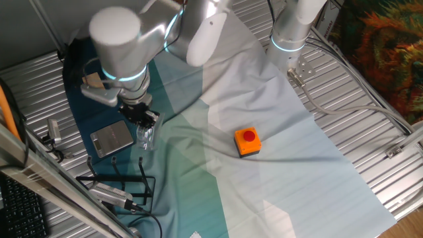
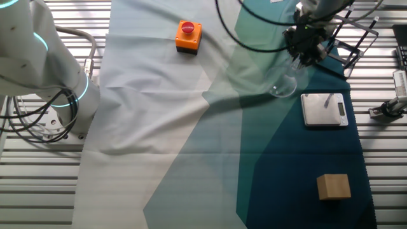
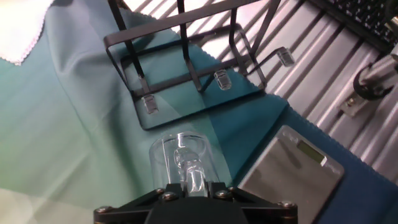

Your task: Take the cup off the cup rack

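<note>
The cup (image 3: 181,160) is a clear glass held in my gripper (image 3: 191,182), whose jaws are shut on its stem. It hangs from my gripper, above the teal cloth. It also shows in one fixed view (image 1: 146,137) under my gripper (image 1: 140,118), and in the other fixed view (image 2: 285,84) below my gripper (image 2: 304,48). The cup rack (image 3: 186,68) of thin black rods with capped prongs stands bare beyond the cup. It also shows in one fixed view (image 1: 122,180) and in the other fixed view (image 2: 353,39).
A flat grey metal scale (image 3: 292,171) lies beside the cup, seen also in one fixed view (image 1: 111,138) and the other (image 2: 324,109). An orange button box (image 1: 248,141) sits mid-cloth. A wooden block (image 2: 334,187) lies near the front. A silver tool with cables (image 1: 112,194) lies by the rack.
</note>
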